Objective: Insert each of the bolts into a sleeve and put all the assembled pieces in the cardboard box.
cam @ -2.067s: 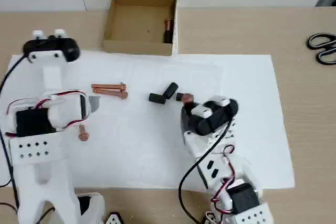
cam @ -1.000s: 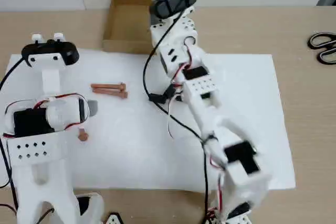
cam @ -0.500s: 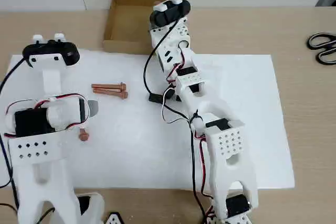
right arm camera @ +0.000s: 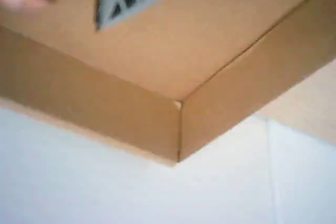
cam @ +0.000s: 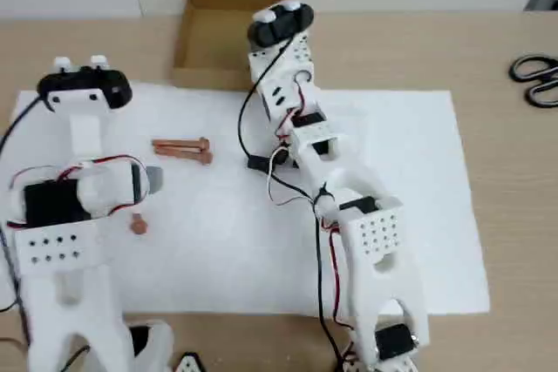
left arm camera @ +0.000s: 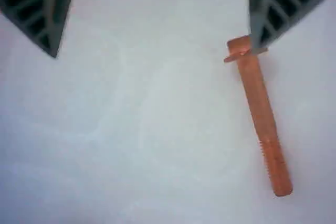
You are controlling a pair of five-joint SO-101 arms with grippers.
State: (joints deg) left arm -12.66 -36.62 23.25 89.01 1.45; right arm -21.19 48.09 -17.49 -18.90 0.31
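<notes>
At the near 9 o'clock side of the sheet (cam: 218,250) the left gripper (left arm camera: 155,45) is held wide open above the paper, unmoved over the last two seconds. A lone bolt (left arm camera: 258,116) lies flat there, its head just beside one jaw and not gripped. Farther off, toward 10 o'clock, a pair of bolts (cam: 179,144) is seen side by side, and near the sheet's middle one sleeve (cam: 255,163) is partly hidden by the right arm. The main change is found in that arm. Two seconds ago it was folded low over the middle of the sheet, beside a sleeve with a copper bolt head in it. Now it is stretched out toward 12 o'clock, and the right gripper (cam: 279,23) is hung over the 5 o'clock corner of the box (cam: 209,77). The assembled piece is gone from the sheet, so it is judged to have been carried over. Whether it is clamped or already dropped cannot be told, since the grip itself is not shown. A release into the box is judged to be the step in hand, with three bolts yet to be sleeved.
</notes>
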